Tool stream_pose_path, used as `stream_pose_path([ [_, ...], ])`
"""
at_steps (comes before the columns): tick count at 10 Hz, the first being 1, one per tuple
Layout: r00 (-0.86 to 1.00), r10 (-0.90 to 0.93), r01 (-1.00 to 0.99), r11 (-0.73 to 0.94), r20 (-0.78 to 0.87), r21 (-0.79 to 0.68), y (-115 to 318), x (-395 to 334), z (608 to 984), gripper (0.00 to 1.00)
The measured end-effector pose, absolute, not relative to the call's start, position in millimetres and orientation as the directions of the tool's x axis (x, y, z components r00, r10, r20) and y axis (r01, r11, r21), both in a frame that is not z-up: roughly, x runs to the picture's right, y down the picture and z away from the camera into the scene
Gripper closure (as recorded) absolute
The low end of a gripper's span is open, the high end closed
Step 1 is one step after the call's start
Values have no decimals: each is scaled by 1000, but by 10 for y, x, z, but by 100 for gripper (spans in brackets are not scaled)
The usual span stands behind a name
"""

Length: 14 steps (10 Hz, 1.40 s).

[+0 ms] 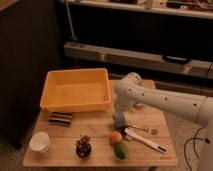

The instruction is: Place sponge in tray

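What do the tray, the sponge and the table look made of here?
The tray: likely plastic, with smooth, uniform yellow-orange walls. The sponge: seemingly soft foam, matte grey-blue, just below the gripper. The table: wood, with pale plank lines.

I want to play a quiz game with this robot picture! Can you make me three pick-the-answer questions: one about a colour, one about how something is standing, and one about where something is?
1. What colour is the tray?
A. yellow-orange
B. green
C. purple

2. How is the white cup standing?
A. tipped on its side
B. upside down
C. upright, mouth up

3. Where is the sponge?
A. inside the tray
B. outside the tray, right under the pincer, over the wooden table
C. inside the white cup

Answers:
1. A, because the big bin is yellow-orange all over.
2. C, because its round open mouth faces up.
3. B, because the grey-blue pad sits just below the pincer, beside the tray's front right corner.
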State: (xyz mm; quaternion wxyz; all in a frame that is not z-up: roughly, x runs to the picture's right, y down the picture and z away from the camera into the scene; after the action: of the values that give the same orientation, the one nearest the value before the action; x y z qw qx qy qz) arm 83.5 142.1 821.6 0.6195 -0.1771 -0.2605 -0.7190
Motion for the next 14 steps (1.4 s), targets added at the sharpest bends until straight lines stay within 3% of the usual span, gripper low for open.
stream_pose_path([
  [6, -220, -774, 973, -127, 594, 194, 1493, 559, 8661, 21],
  [7, -221, -767, 973, -128, 603, 195, 1524, 565, 8693, 25],
  [12, -209, -759, 973, -101, 617, 205, 1648, 552, 8719, 73],
  [14, -201, -781, 975, -101, 592, 198, 1488, 562, 8584, 95],
])
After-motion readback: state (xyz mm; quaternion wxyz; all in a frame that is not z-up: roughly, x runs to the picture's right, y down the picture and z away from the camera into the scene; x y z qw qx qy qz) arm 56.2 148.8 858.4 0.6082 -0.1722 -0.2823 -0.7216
